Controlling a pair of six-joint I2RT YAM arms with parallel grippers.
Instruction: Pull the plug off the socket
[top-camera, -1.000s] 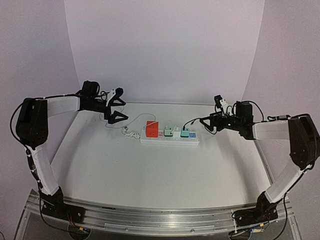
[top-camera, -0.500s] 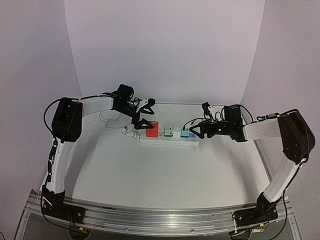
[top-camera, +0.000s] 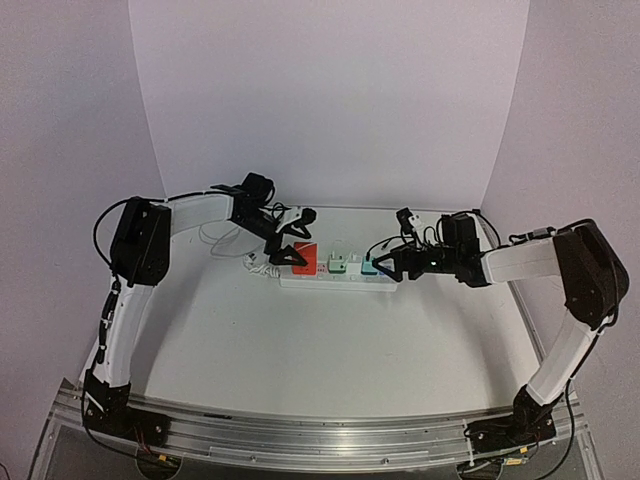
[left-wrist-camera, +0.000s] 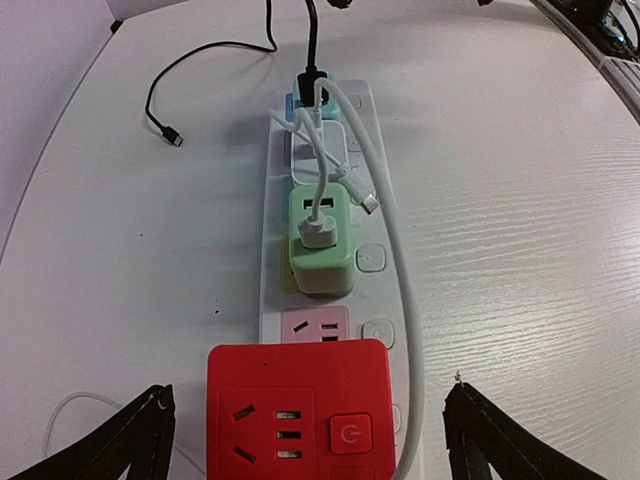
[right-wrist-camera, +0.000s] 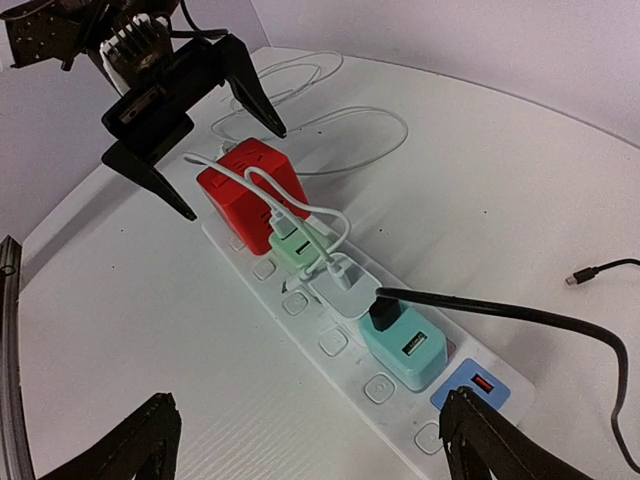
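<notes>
My left gripper (left-wrist-camera: 305, 420) is spread wide, one finger either side of the red plastic cube adapter (left-wrist-camera: 298, 405), not touching it. My right gripper (right-wrist-camera: 310, 430) is splayed too, the long white plastic power strip (right-wrist-camera: 335, 345) running away between its fingers. Only my left wrist view shows a bare pink-labelled outlet (left-wrist-camera: 315, 325). I count four plugs seated: the red cube, a pale green plug (left-wrist-camera: 320, 245), a white plug (right-wrist-camera: 345, 285), a teal plug (right-wrist-camera: 405, 345)

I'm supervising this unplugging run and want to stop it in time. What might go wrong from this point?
The right gripper is open near the teal end of the socket and does not appear to pin it, so pulling the red plug may lift the whole socket. The white cable runs alongside the red plug, inside the span of the open left gripper; a closing finger may snag it.
</notes>
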